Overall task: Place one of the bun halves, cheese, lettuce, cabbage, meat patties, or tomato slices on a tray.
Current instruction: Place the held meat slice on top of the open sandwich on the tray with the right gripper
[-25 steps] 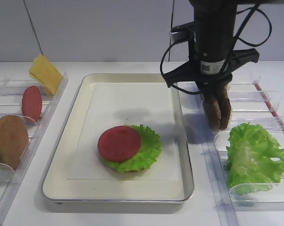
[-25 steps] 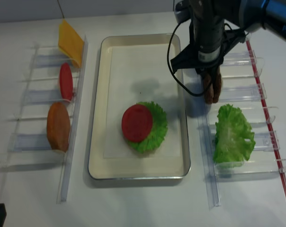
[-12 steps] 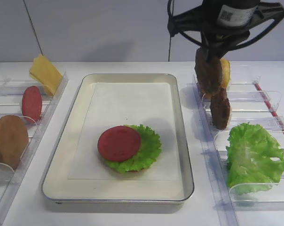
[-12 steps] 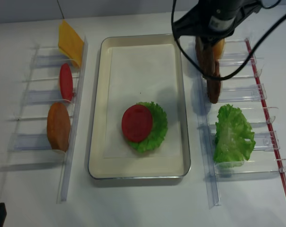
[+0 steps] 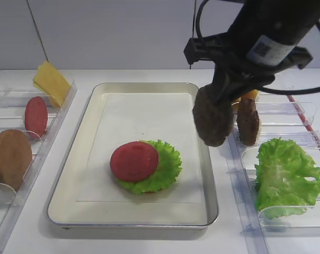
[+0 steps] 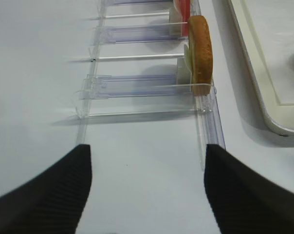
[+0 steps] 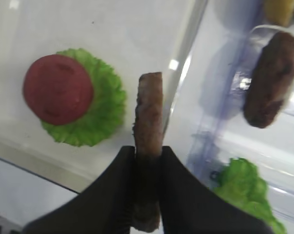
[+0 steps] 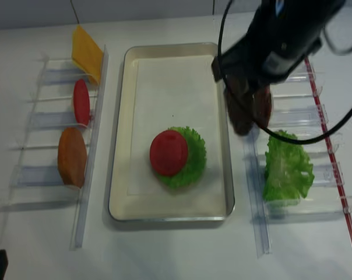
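My right gripper (image 7: 147, 152) is shut on a dark, grainy meat patty (image 7: 148, 112) that hangs on edge over the right rim of the cream tray (image 5: 149, 88). In the high view the held patty (image 5: 213, 119) hangs below the black arm. On the tray's paper liner a tomato slice (image 5: 134, 161) lies on a lettuce leaf (image 5: 169, 168). A second meat patty (image 5: 248, 123) stands in the right rack. My left gripper (image 6: 146, 148) is open over bare table, with nothing between its fingers.
The left rack (image 5: 59, 108) holds cheese (image 5: 51, 82), a tomato slice (image 5: 36, 115) and a brown bun half (image 5: 10, 157). The right rack (image 5: 303, 108) holds a big lettuce leaf (image 5: 284, 177) and a yellowish bun half (image 5: 250, 94) behind the arm.
The right gripper has lifted one patty out of the right rack and carried it left and up to the tray's right rim. The other patty stayed in the rack.
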{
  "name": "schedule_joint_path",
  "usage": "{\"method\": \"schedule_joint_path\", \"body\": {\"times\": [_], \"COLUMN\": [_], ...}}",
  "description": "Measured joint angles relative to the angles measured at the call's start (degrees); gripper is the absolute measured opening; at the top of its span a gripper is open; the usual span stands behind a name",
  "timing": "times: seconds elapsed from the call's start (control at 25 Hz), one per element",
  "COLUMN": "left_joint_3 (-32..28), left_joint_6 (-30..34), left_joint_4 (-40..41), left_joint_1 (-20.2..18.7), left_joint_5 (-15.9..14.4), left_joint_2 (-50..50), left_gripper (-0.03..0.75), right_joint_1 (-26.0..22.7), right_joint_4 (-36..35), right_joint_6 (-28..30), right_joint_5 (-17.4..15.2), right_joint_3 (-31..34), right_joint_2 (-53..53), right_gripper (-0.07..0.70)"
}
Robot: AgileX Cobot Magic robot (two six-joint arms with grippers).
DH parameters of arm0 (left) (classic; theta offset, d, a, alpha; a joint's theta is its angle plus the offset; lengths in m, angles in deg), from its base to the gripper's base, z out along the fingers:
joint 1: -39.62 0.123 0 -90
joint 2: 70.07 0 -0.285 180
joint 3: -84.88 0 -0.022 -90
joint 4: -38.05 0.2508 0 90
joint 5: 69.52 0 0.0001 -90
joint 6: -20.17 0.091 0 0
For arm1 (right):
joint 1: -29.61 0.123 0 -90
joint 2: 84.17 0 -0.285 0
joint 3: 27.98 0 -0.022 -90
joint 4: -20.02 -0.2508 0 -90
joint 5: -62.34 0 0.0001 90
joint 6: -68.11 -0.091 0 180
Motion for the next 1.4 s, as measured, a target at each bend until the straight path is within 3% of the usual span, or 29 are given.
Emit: {"method": "schedule_joint_path", "body": {"times": [0.08,0.24,0.36,0.56,0.72,0.88,1.4], "left_joint_3": [0.0,0.0,0.0,0.0,0.0,0.0,0.0], "left_joint_6": [0.0,0.0,0.0,0.0,0.0,0.0,0.0], "left_joint_4": [0.0,0.0,0.0,0.0,0.0,0.0,0.0], "left_joint_1": [0.0,0.0,0.0,0.0,0.0,0.0,0.0], "left_joint_5": [0.0,0.0,0.0,0.0,0.0,0.0,0.0], "left_joint_2": [0.0,0.0,0.0,0.0,0.0,0.0,0.0], "left_gripper": [0.49,0.49,0.49,0.49,0.49,0.49,0.49], "right_joint_1": [-2.86,-9.78,-14.06,-15.2,-15.3,-15.3,-15.3], "right_joint_4": [-9.92,-32.24,-50.48,-73.16,-81.45,-86.02,-87.19], "right_joint_6": [5.97,21.23,34.19,52.64,60.14,65.81,69.72], "right_joint_5": [3.56,6.64,6.66,4.91,3.15,-0.83,-0.92], "right_joint_3": [4.04,9.97,15.57,25.37,29.68,30.73,30.85], "right_joint_2": [-0.46,-0.61,-0.61,-0.61,-0.22,2.71,6.05], "right_gripper": [0.115,0.115,0.115,0.115,0.115,0.115,0.115]}}
